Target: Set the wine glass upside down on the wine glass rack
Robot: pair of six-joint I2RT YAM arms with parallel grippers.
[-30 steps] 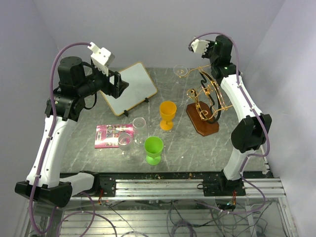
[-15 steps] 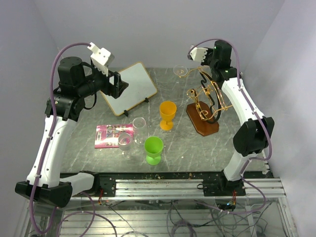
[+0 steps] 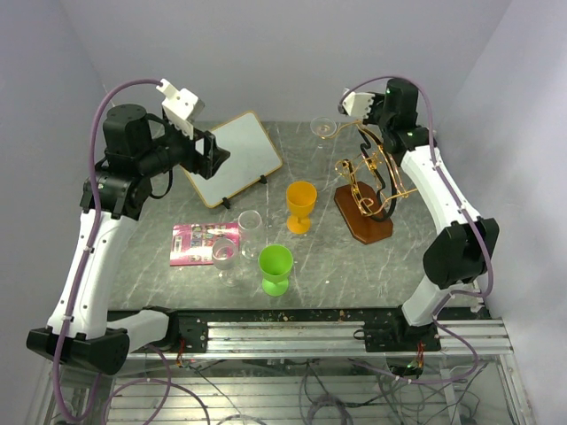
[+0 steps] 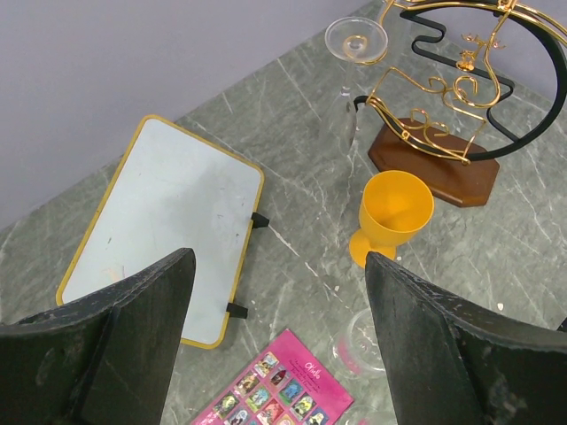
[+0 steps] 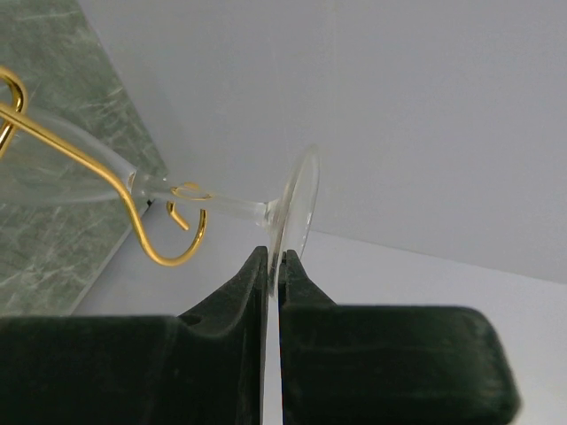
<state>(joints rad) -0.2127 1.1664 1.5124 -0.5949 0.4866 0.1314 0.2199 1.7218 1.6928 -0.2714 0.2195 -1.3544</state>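
Table [image 3: 328, 266]: grey-green marble, white veins, from what I see.
Rack [image 3: 363, 221]: gold wire, black arch, reddish-brown base.
Wine glass [image 5: 297, 204]: clear.
Far cup [image 3: 301, 204]: orange-yellow.
Near cup [image 3: 275, 264]: bright green.
Board [image 3: 235, 158]: white face, yellow frame.
Card [image 3: 199, 242]: pink; I make out a grid of tiny multicoloured pictures.
Arms [image 3: 89, 257]: white, black joints.

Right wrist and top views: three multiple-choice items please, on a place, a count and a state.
1. Where does the wine glass stem lie? A) in a gold hook of the wine glass rack B) on the rack's base C) clear of the rack
2. How many coloured goblets are there? A) one B) two C) three
3. The right claw is: A) open B) shut on the glass's foot C) shut on wire
Key: 1 A, stem threads the curled wire; 2 B, orange goblet and green goblet; 3 B, it pinches the clear foot.
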